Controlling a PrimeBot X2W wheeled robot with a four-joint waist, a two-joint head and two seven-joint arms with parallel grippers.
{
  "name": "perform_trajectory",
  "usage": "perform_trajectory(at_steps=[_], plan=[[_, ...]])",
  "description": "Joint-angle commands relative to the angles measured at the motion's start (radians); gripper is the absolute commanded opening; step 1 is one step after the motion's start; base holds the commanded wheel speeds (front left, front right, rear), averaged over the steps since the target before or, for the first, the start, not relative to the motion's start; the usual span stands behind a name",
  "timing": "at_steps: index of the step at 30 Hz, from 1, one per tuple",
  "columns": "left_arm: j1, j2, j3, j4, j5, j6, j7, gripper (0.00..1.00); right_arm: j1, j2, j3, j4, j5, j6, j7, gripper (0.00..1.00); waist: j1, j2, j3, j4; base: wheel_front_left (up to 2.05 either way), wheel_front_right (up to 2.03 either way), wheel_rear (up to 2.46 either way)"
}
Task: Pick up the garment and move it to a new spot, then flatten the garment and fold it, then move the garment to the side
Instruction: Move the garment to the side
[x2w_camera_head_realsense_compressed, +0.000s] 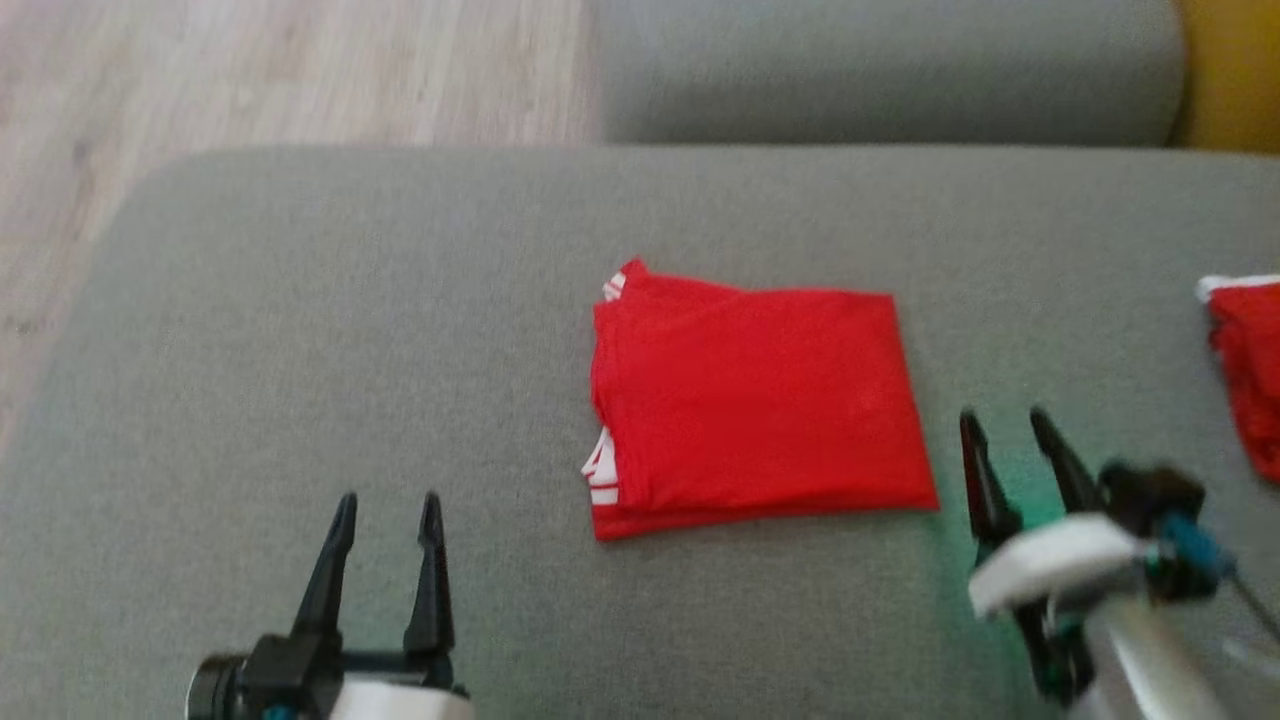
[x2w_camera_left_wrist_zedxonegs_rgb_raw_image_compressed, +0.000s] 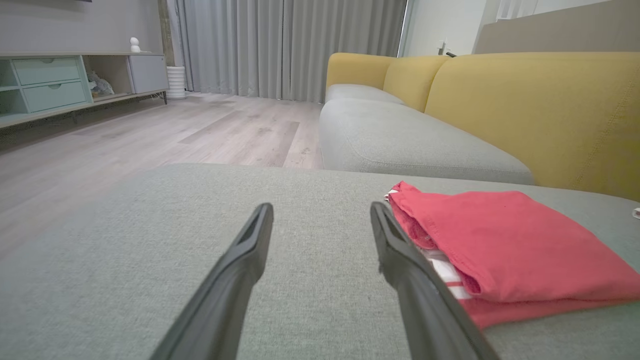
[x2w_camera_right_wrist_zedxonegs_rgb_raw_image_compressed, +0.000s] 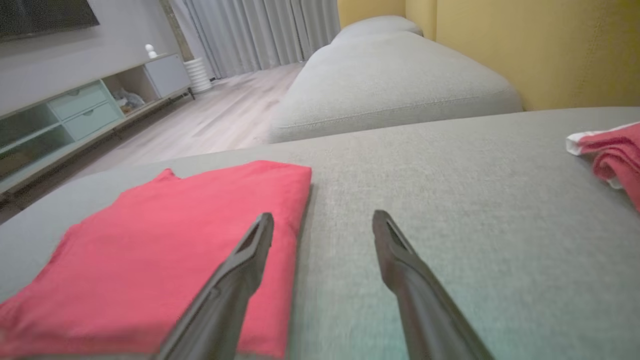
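Grey sofa seat, folded red garment at centre, smaller red piece far right

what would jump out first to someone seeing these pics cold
The folded red jersey stands out first, a bright rectangle in the middle of the grey cushion, white striped trim peeking from its left edge. Two open dark hands flank it: the left hand at lower left, the right hand close by its lower right corner. A smaller red piece with a white edge lies at the far right.
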Motion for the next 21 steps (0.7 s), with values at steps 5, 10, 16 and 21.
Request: perform_trajectory(at_steps=[5, 10, 16, 21], plan=[[-0.101, -0.002, 0.003, -0.037, 0.007, -0.003, -0.005, 1.0, -0.218, 0.001, 0.043, 0.101, 0.025, -0.001, 0.101, 1.0, -0.0001, 0.0, 0.093, 0.036, 0.0, 0.0, 0.0], [-0.127, -0.002, -0.013, -0.031, 0.0, 0.004, -0.005, 1.0, -0.287, 0.023, 0.093, 0.245, 0.044, -0.001, 0.212, 0.07, -0.0001, 0.0, 0.121, 0.049, 0.0, 0.0, 0.0], [-0.136, -0.002, -0.002, -0.056, -0.005, 0.021, -0.005, 1.0, -0.313, 0.027, 0.108, 0.251, 0.057, -0.001, 0.135, 0.0, -0.0001, 0.0, 0.14, 0.005, 0.0, 0.0, 0.0], [-0.138, -0.002, 0.019, -0.106, 0.013, 0.021, -0.005, 1.0, -0.317, -0.037, 0.104, 0.178, 0.044, -0.001, 0.109, 0.0, -0.0001, 0.0, 0.162, -0.066, 0.0, 0.0, 0.0]])
